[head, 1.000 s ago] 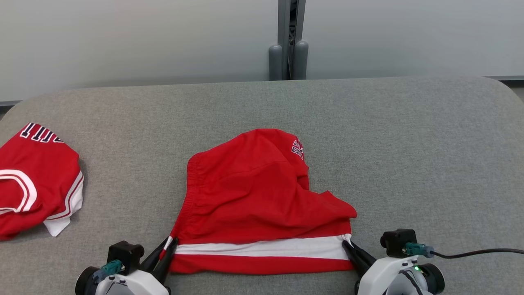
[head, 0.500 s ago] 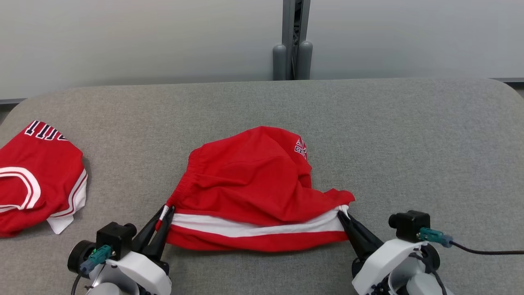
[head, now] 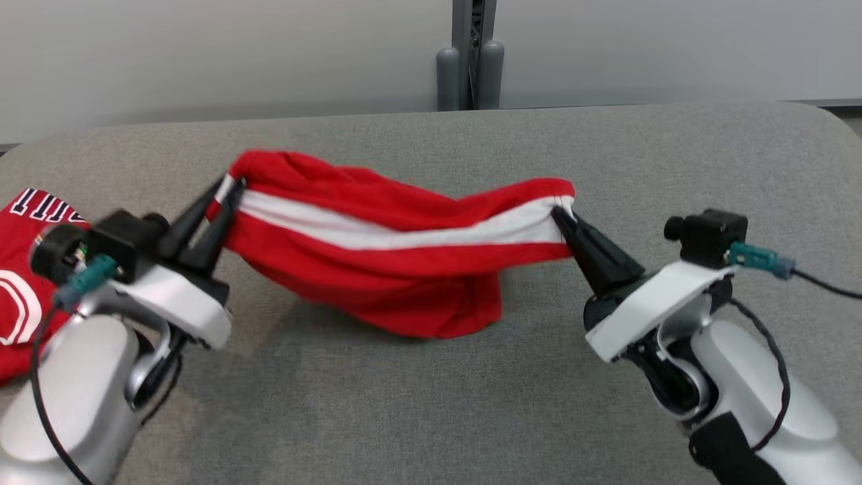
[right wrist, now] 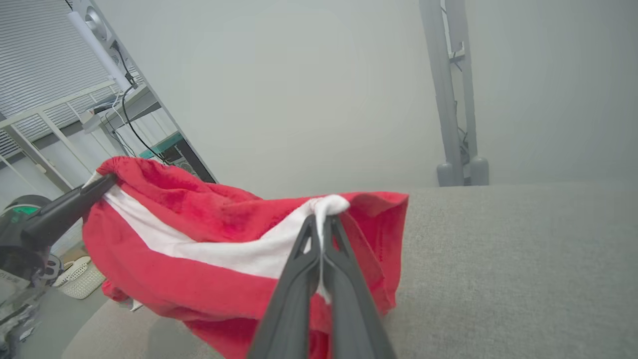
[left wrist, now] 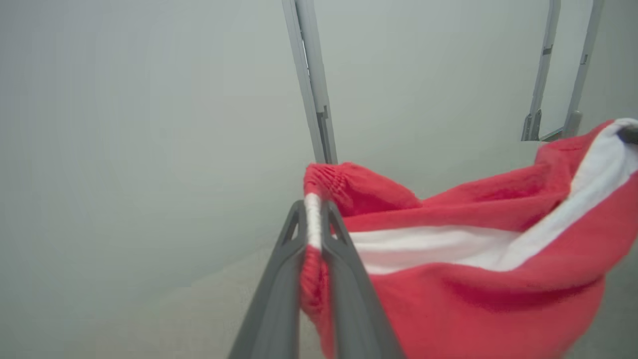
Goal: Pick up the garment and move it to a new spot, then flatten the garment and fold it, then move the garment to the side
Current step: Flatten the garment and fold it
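The garment (head: 377, 269) is a pair of red shorts with a white stripe, hanging in the air between my two grippers above the grey table (head: 417, 404). My left gripper (head: 225, 188) is shut on its left corner at the elastic edge, and the left wrist view shows the garment (left wrist: 473, 279) pinched in that gripper (left wrist: 314, 209). My right gripper (head: 562, 215) is shut on the right corner at the white stripe, seen close in the right wrist view (right wrist: 321, 219) with the garment (right wrist: 199, 269) sagging away from it. The cloth's lower fold droops toward the table.
A second red garment (head: 20, 296) with white trim and lettering lies at the table's left edge, partly behind my left arm. A grey post (head: 471, 54) stands behind the table against the pale wall. A black cable (head: 828, 286) runs from the right wrist.
Both grippers have lifted the garment off the table and carried it away from me. It now hangs stretched between them instead of lying spread.
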Motion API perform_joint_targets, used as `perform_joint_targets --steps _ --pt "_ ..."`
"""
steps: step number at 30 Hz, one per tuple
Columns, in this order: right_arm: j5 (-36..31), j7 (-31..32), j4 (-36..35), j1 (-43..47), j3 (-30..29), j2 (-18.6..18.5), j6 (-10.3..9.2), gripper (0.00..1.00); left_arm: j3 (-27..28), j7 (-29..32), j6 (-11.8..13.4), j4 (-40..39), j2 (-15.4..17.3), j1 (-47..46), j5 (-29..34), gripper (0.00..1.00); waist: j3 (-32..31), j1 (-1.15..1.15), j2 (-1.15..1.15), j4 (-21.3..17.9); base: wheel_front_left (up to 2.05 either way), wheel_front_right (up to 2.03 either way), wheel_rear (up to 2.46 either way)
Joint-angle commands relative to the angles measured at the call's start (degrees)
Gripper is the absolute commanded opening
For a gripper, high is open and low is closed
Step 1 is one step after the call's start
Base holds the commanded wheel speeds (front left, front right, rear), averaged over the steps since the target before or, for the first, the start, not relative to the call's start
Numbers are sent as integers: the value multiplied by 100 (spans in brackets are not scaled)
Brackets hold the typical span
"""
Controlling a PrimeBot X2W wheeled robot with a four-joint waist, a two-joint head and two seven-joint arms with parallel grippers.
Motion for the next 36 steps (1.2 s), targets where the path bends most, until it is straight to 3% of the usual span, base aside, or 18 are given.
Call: perform_joint_targets --steps 1,4,11,16,21,29,36 --pt "59 47 71 -360 42 -42 1 0 32 78 -33 -40 62 -396 -174 0 135 0 0 -48 0 0 0" --pt "187 119 200 -770 100 -2 1 0 -46 197 -34 -33 215 -820 -277 0 257 0 0 -85 0 0 0" --pt "662 202 970 -2539 234 212 1 0 -406 458 -35 254 624 -2457 -1161 0 781 0 0 -210 0 0 0" --pt "1022 196 1784 -3887 153 451 1 0 -672 578 -35 699 904 -3669 -1610 0 1305 0 0 -313 0 0 0" --pt "1170 -150 2766 -5164 -53 615 0 0 -807 479 -34 1217 978 -4780 -1832 0 1758 0 0 -401 0 0 0" --pt "886 -893 4046 -6615 -127 722 -3 0 -930 -14 -29 2103 629 -6152 -1985 0 2294 0 0 -401 0 0 0" --pt "717 -1042 4185 -6633 152 829 -1 0 -1340 -303 -31 2483 288 -6104 -2206 0 2740 0 0 -323 0 0 0"
